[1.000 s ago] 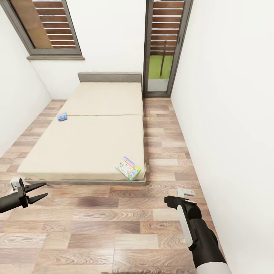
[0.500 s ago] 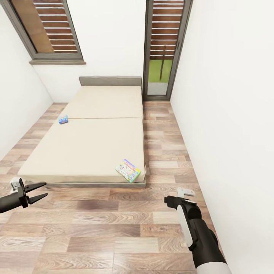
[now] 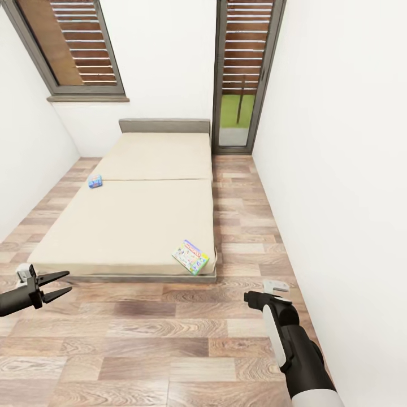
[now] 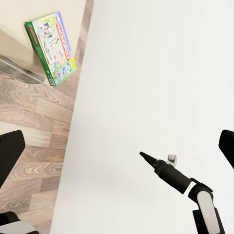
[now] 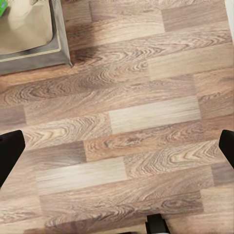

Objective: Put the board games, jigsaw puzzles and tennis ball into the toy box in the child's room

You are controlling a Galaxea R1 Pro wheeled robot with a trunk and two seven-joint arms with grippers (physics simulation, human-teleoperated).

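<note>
The bed point(image 3: 141, 164) lies ahead with a beige mattress and a grey headboard. Two board games rest on it: a small blue one point(image 3: 95, 181) at its left edge and a green-and-white one point(image 3: 190, 256) at the near right corner. The green-and-white game point(image 4: 51, 48) also appears in the left wrist view. My left gripper point(image 3: 55, 286) hangs open and empty over the floor, short of the bed's near left corner. My right gripper point(image 3: 254, 298) is over the floor right of the bed; its dark fingers point(image 5: 9, 151) stand wide apart, holding nothing.
Wood-plank floor point(image 3: 169, 339) spreads in front of the bed and along its right side. A white wall point(image 3: 339, 169) runs close on the right. A slatted glass door point(image 3: 243, 73) and a window point(image 3: 73, 45) are at the far end. The bed frame's corner point(image 5: 61, 51) shows in the right wrist view.
The whole picture has slid down a little, so the camera has moved. Both grippers keep their places in the view, still open.
</note>
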